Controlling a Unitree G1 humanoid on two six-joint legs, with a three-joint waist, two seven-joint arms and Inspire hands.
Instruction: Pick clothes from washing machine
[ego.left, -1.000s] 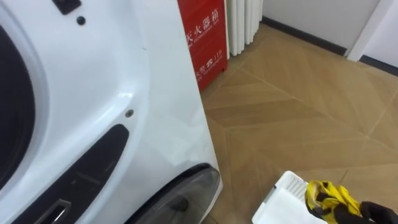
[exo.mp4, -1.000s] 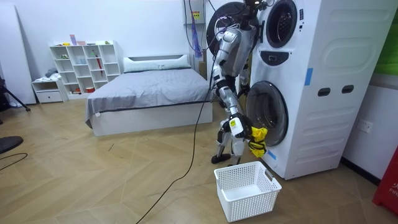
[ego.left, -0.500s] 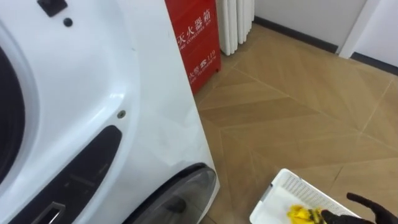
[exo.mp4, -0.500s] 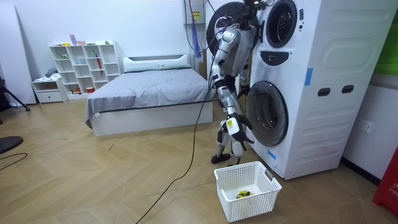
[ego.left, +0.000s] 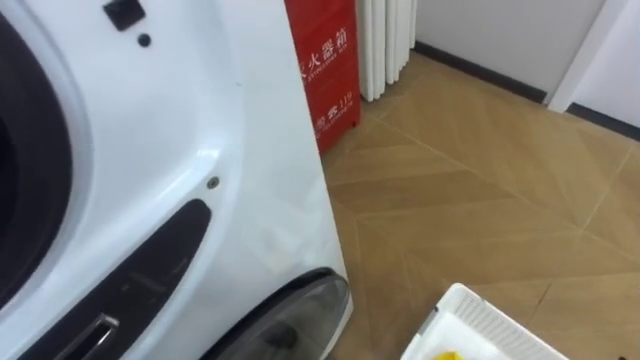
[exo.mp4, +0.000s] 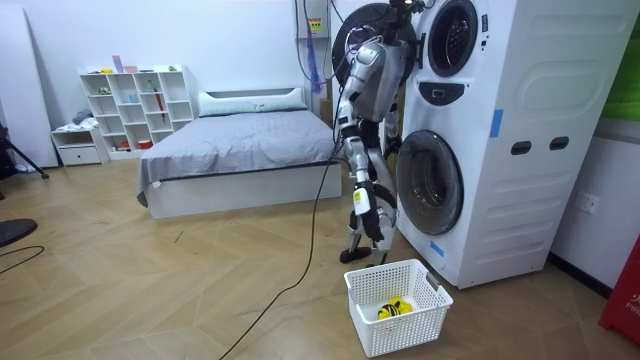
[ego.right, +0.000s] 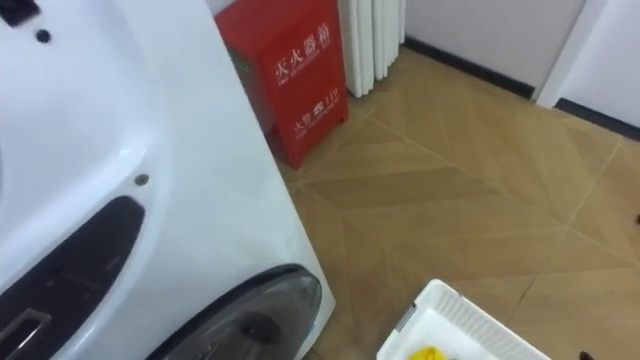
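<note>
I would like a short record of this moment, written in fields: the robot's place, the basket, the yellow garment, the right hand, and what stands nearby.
robot: stands close to the white washing machine, facing it
basket: white, on the wooden floor in front of the machine
yellow garment: lies inside the basket
right hand: hangs low beside the machine's lower door, higher than the basket, apart from the garment
nearby: red cabinet next to the machine; bed behind the robot
</note>
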